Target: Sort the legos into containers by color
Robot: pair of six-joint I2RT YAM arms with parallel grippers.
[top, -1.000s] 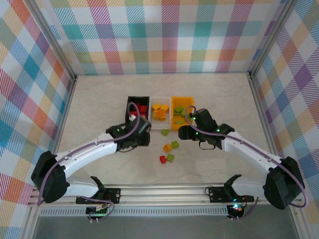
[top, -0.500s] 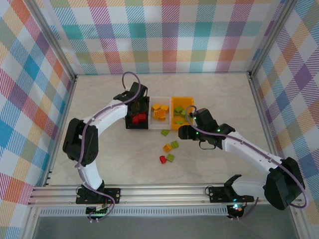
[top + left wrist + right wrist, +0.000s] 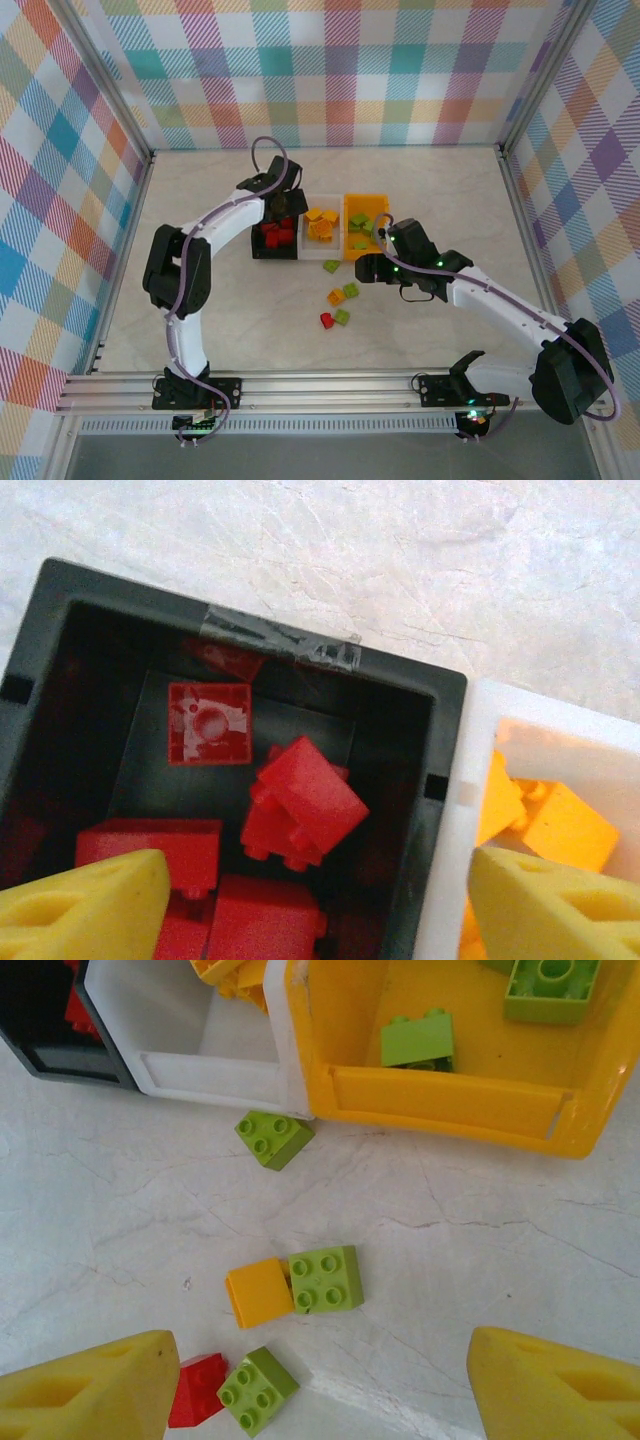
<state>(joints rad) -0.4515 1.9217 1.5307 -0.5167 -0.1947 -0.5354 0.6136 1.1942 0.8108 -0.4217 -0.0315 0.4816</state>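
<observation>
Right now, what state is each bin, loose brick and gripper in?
Black plastic bin: upright, holding red bricks.
White plastic bin: upright, holding orange-yellow bricks.
Orange-yellow plastic bin: upright, holding light green bricks.
Five loose studded bricks: on the table, unsorted.
Left gripper: open, empty, over the black bin.
Right gripper: open, empty, above the loose bricks.
</observation>
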